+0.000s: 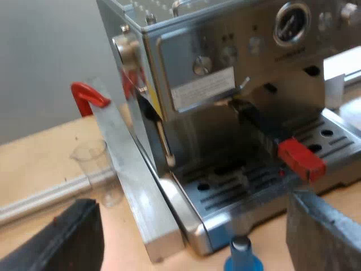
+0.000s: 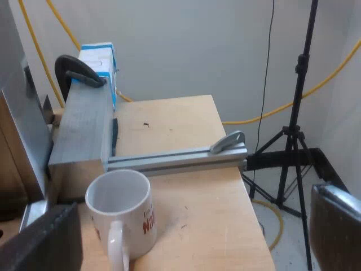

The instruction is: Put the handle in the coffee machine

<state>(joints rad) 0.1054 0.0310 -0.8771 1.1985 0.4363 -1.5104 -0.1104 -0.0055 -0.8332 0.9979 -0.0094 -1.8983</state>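
Red marks the end of the dark handle (image 1: 265, 131); you can see the metal holder (image 1: 234, 104) seated in the front of the espresso machine (image 1: 225, 62), below the pressure gauge (image 1: 291, 22), with the handle sticking out over the slotted drip tray (image 1: 225, 183). Your left gripper (image 1: 192, 226) is released; its two black fingers (image 1: 324, 231) are spread wide, well apart from the handle and touching nothing; it faces the machine's front corner. A blue tamper (image 1: 242, 258) stands on the desk (image 1: 39, 152) just beside the tray's edge, below the spread fingers and touched by neither. A clear measuring glass (image 1: 97, 169) stands upright on the desk near a steel plate (image 1: 132, 186) that runs along the machine's side wall; a red clamp (image 1: 87, 96) shows beyond the plate.

Your right gripper (image 2: 192, 226) is likewise released, its fingers wide apart and holding nothing; it hangs over the desk near a white mug (image 2: 121, 217) with red lettering, which stands upright with its handle toward the camera. Beyond the mug an aluminium rail (image 2: 175, 158) lies across the desk and reaches its edge; a grey block (image 2: 82, 135) meets the rail's other end, with a black clamp (image 2: 76, 70) and a blue-and-white carton (image 2: 98, 59) at the block's far end; a black tripod (image 2: 293, 135) stands on the floor off the desk's edge.
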